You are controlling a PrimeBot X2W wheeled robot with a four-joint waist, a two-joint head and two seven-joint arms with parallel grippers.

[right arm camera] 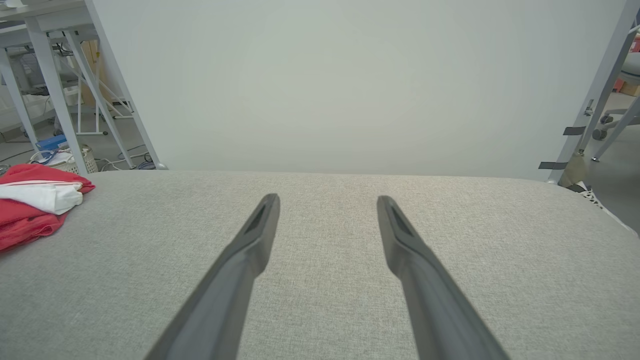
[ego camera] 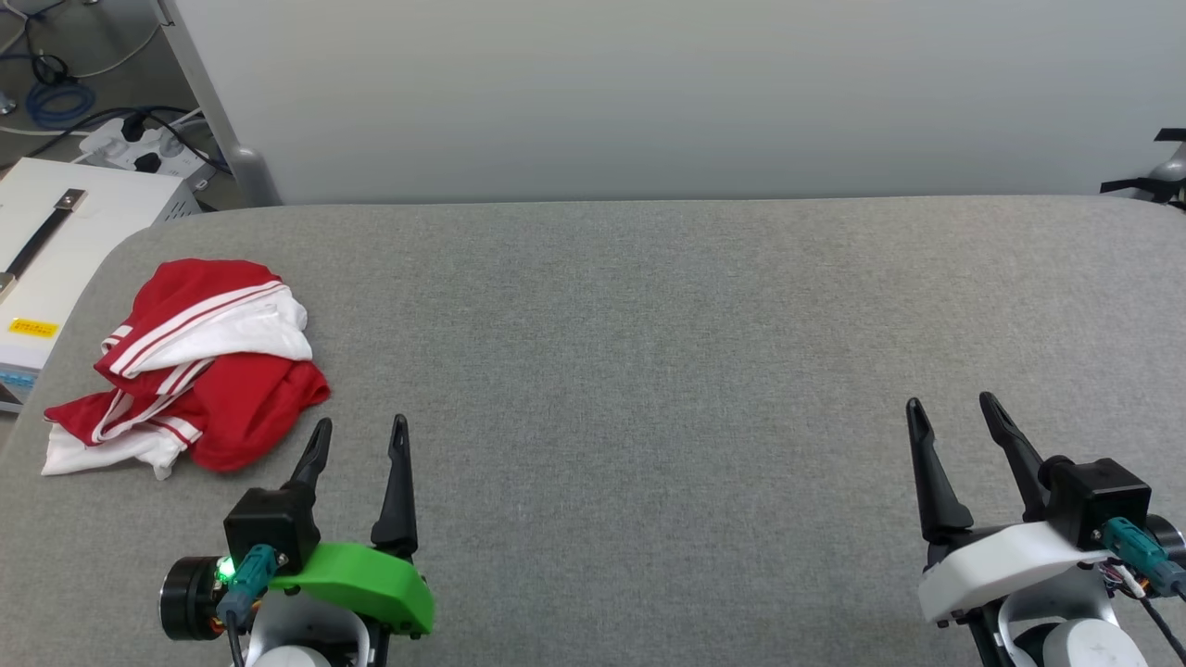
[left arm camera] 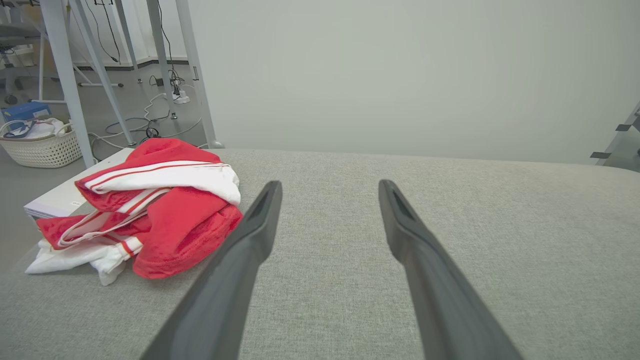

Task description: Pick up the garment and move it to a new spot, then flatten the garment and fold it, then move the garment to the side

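The garment (ego camera: 199, 371) lies crumpled in a heap near the left edge of the grey table (ego camera: 649, 352), red with white sleeves and striped trim. The left wrist view has the garment (left arm camera: 150, 215) just left of my fingers, and it sits at the far left in the right wrist view (right arm camera: 30, 205). My left gripper (ego camera: 361, 428) stands open a little to the right of the heap and nearer to me, holding nothing. Far off at the lower right, my right gripper (ego camera: 952, 405) is open and empty too.
A white box (ego camera: 56, 241) stands beside the table's left edge, with a power strip and cables (ego camera: 139, 139) on the floor behind it. A pale wall panel (ego camera: 649, 93) rises behind the table. A laundry basket (left arm camera: 42, 145) sits on the floor.
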